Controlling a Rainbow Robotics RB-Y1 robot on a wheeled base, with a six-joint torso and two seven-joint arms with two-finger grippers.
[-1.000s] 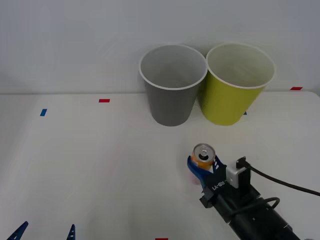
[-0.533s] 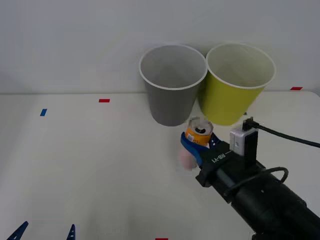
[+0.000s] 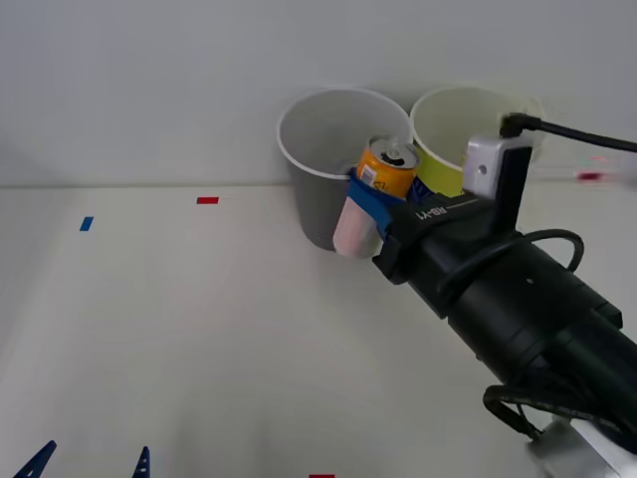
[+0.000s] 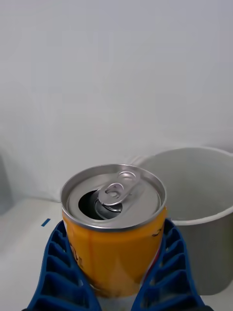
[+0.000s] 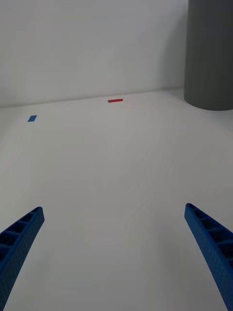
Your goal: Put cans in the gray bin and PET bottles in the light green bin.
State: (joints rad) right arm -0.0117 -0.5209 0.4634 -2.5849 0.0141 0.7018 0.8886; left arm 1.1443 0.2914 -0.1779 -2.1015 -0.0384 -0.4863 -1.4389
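Orange-yellow drink can (image 3: 386, 169), silver top, pull tab, upright, pinched between the blue ribbed fingers (image 3: 368, 198) of the right tool (image 3: 378, 194). In the front view it is held off the white table (image 3: 199, 339), in front of the near rim of the tall tapered gray bin with white rim (image 3: 323, 179), at about rim height, overlapping the gap between that bin and the yellow-green bin with white rim (image 3: 438, 139) just beside it on the right.

Right wrist view adds detail: can (image 4: 115, 223) top is opened, dark mouth hole under the tab, one finger (image 4: 58, 272) on each side pressed against the can wall. Gray bin (image 4: 199, 204) sits just beyond the can, pale inner wall visible. The can is still short of the opening.

Right arm: black forearm runs from the lower right corner of the front view up and leftward toward the bins, white camera block and black cable on top of the wrist.

Left tool (image 3: 92, 464) low at the bottom left edge of the front view, parked, well apart from the bins. Left wrist view: its fingers (image 5: 19, 243) spread wide, nothing between them, above bare table (image 5: 116, 170); gray bin's outer wall (image 5: 209, 53), a red tape mark (image 5: 115, 100) and a blue tape mark (image 5: 32, 118) farther off.
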